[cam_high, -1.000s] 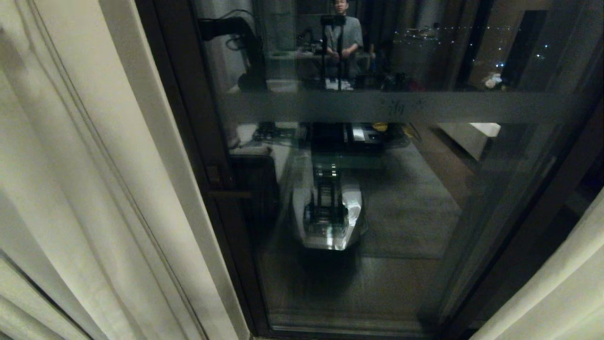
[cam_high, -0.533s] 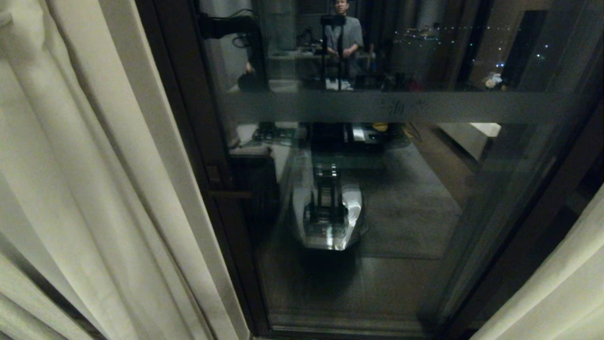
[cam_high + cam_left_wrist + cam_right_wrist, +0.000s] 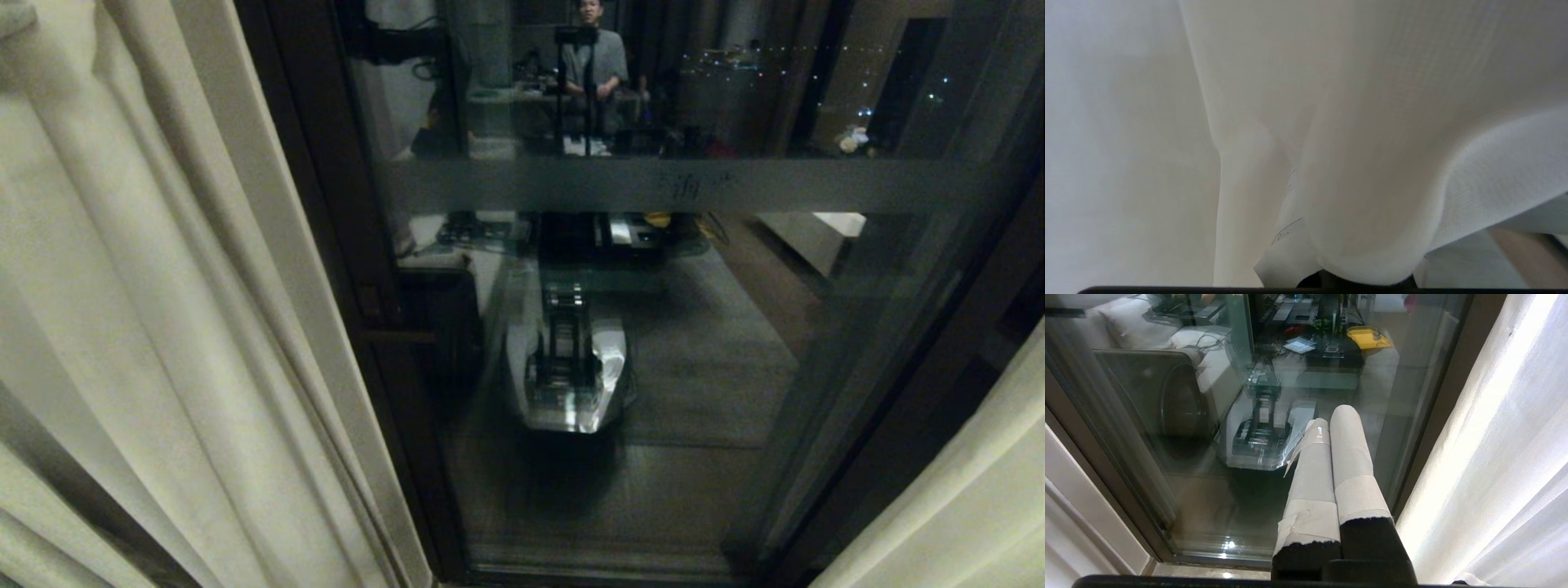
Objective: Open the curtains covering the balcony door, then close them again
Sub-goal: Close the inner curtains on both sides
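Observation:
The left curtain [image 3: 163,327] hangs in cream pleats along the left side, and the right curtain [image 3: 963,506] shows at the lower right. Between them the balcony door [image 3: 694,343] stands uncovered, dark-framed with a frosted band [image 3: 571,184]. In the left wrist view the curtain [image 3: 1355,122] fills the picture. A fold of it bulges over my left gripper [image 3: 1363,265], which is shut on it; one taped finger [image 3: 1286,265] shows beside the fold. My right gripper [image 3: 1333,420] is shut and empty, pointing at the lower glass [image 3: 1208,465] next to the right curtain [image 3: 1494,457].
The glass reflects my own base [image 3: 567,376] and a standing person [image 3: 594,57] in the room behind me. The door's dark frame [image 3: 326,204] runs just beside the left curtain's inner edge. A handle [image 3: 396,335] sits on the frame.
The left curtain's pleats have bunched and shifted, and a dark gap has widened at its lower left. Its inner edge has moved right, toward the door frame. The arm reflected at the glass's top left has risen.

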Robot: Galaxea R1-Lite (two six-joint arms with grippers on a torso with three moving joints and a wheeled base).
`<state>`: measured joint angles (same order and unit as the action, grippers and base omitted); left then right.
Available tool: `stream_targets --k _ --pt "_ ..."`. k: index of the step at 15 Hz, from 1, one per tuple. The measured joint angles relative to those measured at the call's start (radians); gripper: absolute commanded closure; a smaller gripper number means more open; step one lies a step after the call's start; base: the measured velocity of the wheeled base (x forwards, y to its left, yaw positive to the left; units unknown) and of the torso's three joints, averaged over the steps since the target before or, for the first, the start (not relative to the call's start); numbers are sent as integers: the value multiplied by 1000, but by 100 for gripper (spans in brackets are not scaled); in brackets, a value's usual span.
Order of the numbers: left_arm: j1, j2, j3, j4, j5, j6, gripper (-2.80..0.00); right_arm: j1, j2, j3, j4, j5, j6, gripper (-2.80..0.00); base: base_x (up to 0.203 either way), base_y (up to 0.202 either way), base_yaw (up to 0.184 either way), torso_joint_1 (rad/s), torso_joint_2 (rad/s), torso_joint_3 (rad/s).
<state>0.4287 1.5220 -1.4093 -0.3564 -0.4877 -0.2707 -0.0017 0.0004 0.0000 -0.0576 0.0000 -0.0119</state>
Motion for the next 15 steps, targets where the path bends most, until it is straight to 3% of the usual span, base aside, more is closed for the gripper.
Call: stream_targets --k 8,15 --pt "-175 -81 51 -2 3 -4 0 0 0 0 0 0 0 0 0 0 0 0 0 0" --pt "-385 -168 147 -6 9 0 0 0 0 0 0 0 0 0 0 0 0 0 0 0"
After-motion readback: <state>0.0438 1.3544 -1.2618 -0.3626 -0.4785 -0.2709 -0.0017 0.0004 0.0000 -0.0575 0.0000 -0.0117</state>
